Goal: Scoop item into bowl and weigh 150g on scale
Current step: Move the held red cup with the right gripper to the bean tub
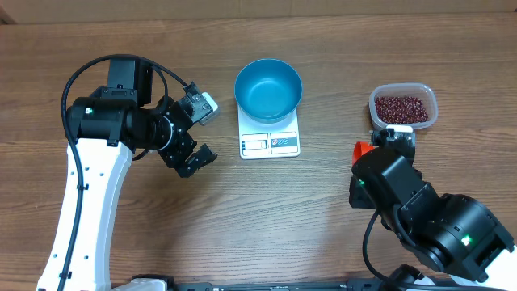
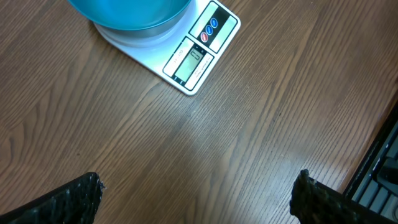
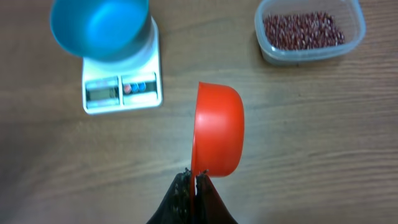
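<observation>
Many beans [image 1: 402, 108] fill the tub [image 1: 434, 105]; bowl [image 1: 268, 93] on scale [image 1: 270, 144] empty. Right gripper [image 3: 194, 177] pinches scoop [image 3: 217, 130], left gripper [image 1: 199, 132] gapes wide.

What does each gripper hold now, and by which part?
The right gripper pinches the red scoop at its near edge, probably the handle. The left gripper is open, empty.

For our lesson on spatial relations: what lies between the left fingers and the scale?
Only bare wooden table lies between the open left fingers and the scale. The left wrist view shows this most clearly.
</observation>
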`<state>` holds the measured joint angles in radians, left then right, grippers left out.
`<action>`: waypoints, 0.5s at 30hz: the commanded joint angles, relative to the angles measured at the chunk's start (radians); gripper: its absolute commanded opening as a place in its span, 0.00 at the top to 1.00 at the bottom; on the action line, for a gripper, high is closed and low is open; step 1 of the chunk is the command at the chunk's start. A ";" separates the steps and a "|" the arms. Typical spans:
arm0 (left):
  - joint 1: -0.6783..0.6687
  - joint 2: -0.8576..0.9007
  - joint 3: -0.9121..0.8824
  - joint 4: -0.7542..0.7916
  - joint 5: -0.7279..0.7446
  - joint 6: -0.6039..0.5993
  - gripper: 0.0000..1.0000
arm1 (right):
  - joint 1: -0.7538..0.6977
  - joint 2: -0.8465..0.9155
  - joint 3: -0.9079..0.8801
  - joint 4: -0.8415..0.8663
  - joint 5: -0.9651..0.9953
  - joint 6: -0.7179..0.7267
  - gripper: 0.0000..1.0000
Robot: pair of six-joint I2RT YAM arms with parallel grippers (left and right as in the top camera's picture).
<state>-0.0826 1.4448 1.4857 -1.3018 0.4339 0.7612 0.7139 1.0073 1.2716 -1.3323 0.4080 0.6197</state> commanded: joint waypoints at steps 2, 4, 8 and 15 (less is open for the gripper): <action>0.004 -0.013 0.020 0.001 0.001 -0.010 0.00 | -0.003 0.026 0.023 0.021 0.093 0.188 0.96; 0.004 -0.013 0.020 0.001 0.001 -0.010 0.00 | -0.005 0.051 0.023 0.022 0.085 0.260 0.96; 0.004 -0.013 0.020 0.001 0.001 -0.010 0.00 | -0.074 0.109 0.024 0.016 0.020 0.265 0.96; 0.004 -0.013 0.020 0.001 0.001 -0.010 0.00 | -0.463 0.185 0.024 0.097 -0.259 -0.011 0.96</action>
<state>-0.0826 1.4448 1.4857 -1.3022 0.4335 0.7589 0.3786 1.1812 1.2716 -1.2686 0.3176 0.7616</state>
